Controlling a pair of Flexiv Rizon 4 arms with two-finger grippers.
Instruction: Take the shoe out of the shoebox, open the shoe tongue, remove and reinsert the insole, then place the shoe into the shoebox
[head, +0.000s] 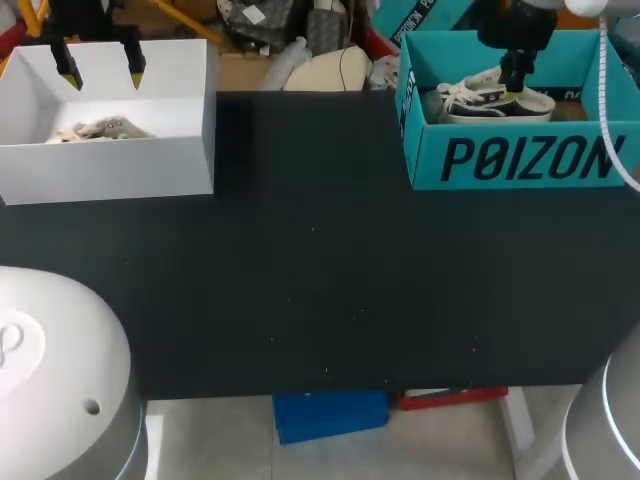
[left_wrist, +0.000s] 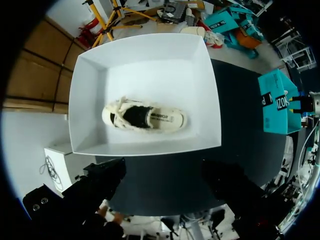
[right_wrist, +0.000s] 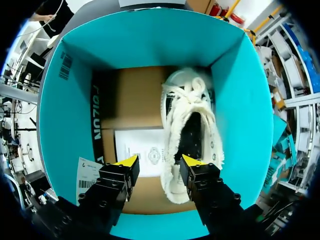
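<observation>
Desk: dark top (head: 320, 300), bare in front of the teal shoebox (head: 520, 160), which sits at the far right corner.
Shoe: a pale sneaker with a dark lining (right_wrist: 192, 135) lies flat on its sole inside the teal shoebox, against one side wall, with a paper sheet (right_wrist: 137, 145) on the floor beside it.
Right hand: down over the teal shoebox (right_wrist: 160, 161), fingers half open. One tip is above the shoe's heel-side rim, the other above the paper. It grips nothing, and I cannot tell if it touches.
Left hand: far across the desk from the teal shoebox (head: 101, 65), fingers wide apart and empty, hanging over a white box (head: 110, 165) that holds a cream shoe (left_wrist: 145, 117).
Done so far: nothing I can confirm. The shoe is in its box and nothing has been lifted out.
Left to do: by my reading, everything. That means the grasp and lift out, opening the tongue, insole out and back in, and the return to the teal shoebox.
Next call: close those half-open fingers across the heel collar.
</observation>
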